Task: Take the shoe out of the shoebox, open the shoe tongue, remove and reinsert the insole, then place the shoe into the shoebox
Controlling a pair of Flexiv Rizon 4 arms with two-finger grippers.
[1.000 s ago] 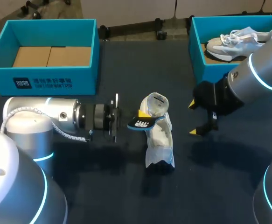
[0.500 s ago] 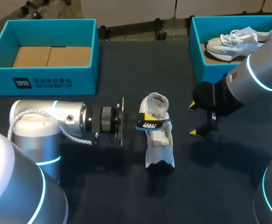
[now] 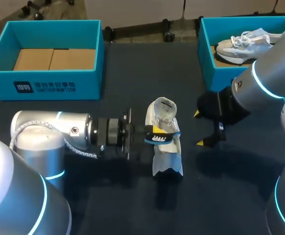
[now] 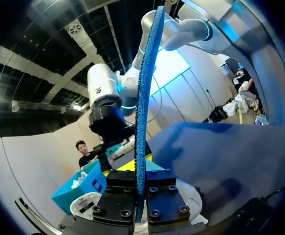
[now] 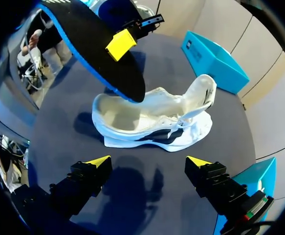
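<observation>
With the insole (image 3: 162, 136) clamped edge-on in the closed left gripper (image 3: 151, 131) just above the shoe (image 3: 165, 152), which stands on the table (image 3: 132, 196) unheld by the open right gripper (image 3: 199, 128) beside it, the insole could be snagged on the collar and the shoe tipped.

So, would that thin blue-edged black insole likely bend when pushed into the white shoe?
Probably fairly stiff: the blue-edged black insole, clamped in the left gripper, extends straight without sagging. Being thin, it could flex somewhat against the white shoe.
</observation>
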